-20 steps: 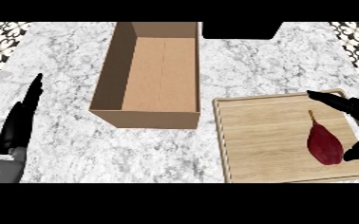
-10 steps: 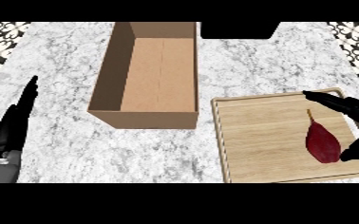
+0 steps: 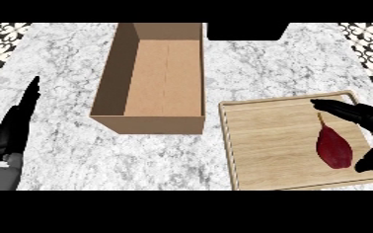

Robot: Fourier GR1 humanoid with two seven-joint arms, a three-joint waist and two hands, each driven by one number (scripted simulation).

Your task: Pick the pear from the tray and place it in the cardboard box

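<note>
Lying on the wooden tray (image 3: pixel 270 148), the dark red pear (image 3: pixel 334 149) sits near the tray's right side, its thin stem pointing up and away from the robot. The right hand (image 3: pixel 348 111) comes in from the view's right edge and spreads wide around the fruit: one black finger stretches across the tray just beyond the stem end, while another part of the hand shows at the right edge just past the pear's lower end. The pear lies in the gap between them, and whether any finger touches it cannot be told; nothing is curled round it.

To the left of that hand, beyond the tray's left rim, stands the cardboard box (image 3: pixel 149 123), open at the top, long and narrow, its near wall close to the tray's upper left corner but apart from it. Both tray and box rest on the marbled grey table (image 3: pixel 65 143).

The left hand (image 3: pixel 16 128) shows at the view's left edge, well apart from the box, fingers straight and pointing up, holding nothing and resting.
</note>
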